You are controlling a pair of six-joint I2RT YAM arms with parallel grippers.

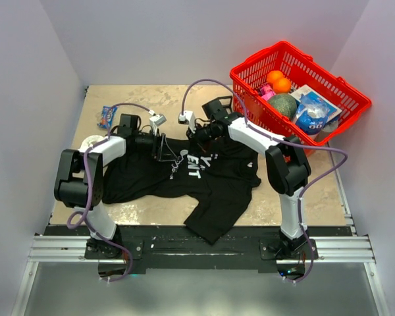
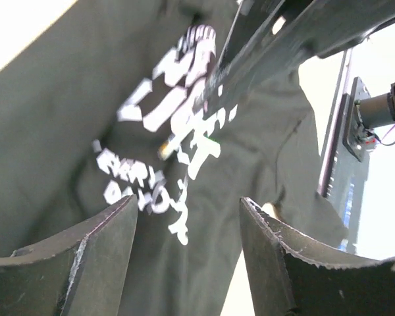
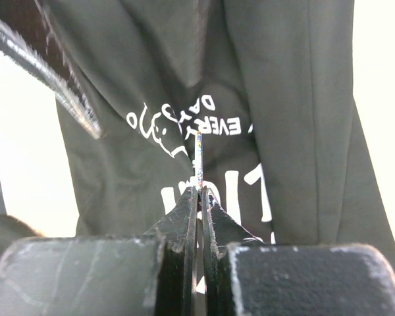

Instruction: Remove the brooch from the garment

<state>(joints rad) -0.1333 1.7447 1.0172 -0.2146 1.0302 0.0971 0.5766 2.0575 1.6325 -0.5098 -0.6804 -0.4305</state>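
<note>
Right gripper jaws closed on brooch, seen edge-on, over T-shirt chest lettering. Whether unpinned: unclear. Left gripper jaws open above the lettering. Advise: pin fabric beside brooch, pull straight, slowly; avoid tearing.

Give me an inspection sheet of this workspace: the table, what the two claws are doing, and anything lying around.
Surface: beige tabletop, partly covered by cloth.
Job's things: black T-shirt with white lettering, crumpled mid-table; the brooch seems to be the thin silvery sliver seen edge-on over the lettering; whether it is free of the cloth cannot be told.
Clutter: red basket holding oranges, a green fruit and packets; blue snack packet, round tin, black wire frame.
Grippers: left gripper open over the shirt; right gripper shut on the brooch.
Cables: purple cables loop from both arms.
Surroundings: pale walls; metal rail at the near edge.
</note>
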